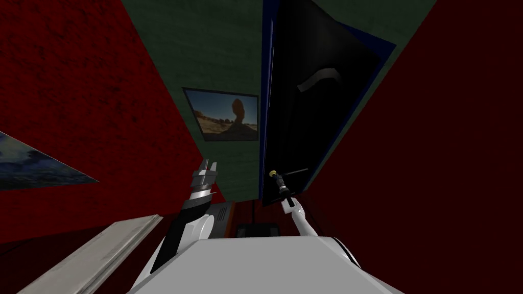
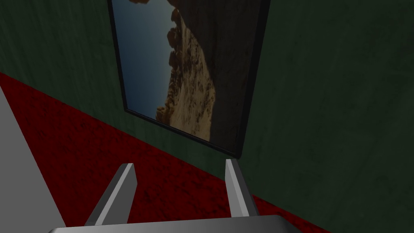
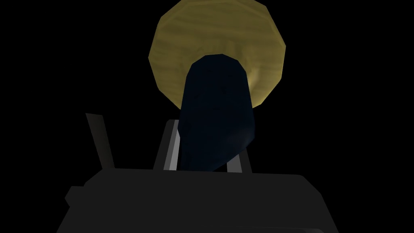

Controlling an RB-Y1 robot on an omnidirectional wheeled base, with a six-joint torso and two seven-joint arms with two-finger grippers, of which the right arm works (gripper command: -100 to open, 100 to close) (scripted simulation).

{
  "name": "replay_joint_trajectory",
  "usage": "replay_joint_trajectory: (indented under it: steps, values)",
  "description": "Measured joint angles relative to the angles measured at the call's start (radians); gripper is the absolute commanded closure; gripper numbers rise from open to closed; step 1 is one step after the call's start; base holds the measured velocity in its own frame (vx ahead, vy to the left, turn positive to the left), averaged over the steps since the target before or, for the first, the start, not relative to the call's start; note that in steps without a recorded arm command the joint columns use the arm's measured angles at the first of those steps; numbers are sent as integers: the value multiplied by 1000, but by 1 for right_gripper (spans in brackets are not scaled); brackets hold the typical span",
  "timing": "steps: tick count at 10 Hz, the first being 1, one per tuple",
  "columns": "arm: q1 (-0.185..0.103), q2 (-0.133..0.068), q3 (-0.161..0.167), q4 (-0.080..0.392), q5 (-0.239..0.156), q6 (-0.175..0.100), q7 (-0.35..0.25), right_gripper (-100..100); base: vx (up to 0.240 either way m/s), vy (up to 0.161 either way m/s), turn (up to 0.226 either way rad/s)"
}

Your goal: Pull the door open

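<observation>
Blue handle [image 3: 216, 117] clamped in your right tool [image 3: 206, 139]; pull the door [image 1: 306, 132] along its arc; left tool [image 2: 180, 164] gapes idle.

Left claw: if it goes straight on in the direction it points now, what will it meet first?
Most likely the framed picture on the green wall: the open left claw aims at it. Depth is unclear, so it may meet the wall just beside the frame instead.
</observation>
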Motion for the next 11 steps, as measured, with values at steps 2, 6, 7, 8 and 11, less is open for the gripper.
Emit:
replay_joint_trajectory:
  steps: [2,6,7,8,11]
  values:
    - [-3,-9,-2,9,-1,-6,-5,100,-203,-73,39]
    - [3,-33,-2,9,-2,-16,-23,100,-179,-58,51]
    - [3,-44,-3,10,-3,-20,-30,100,-170,-26,52]
    - [-1,-53,-7,20,-5,-28,-34,100,-137,-22,60]
    - [-4,-89,-11,30,-8,-47,-59,100,-148,-16,97]
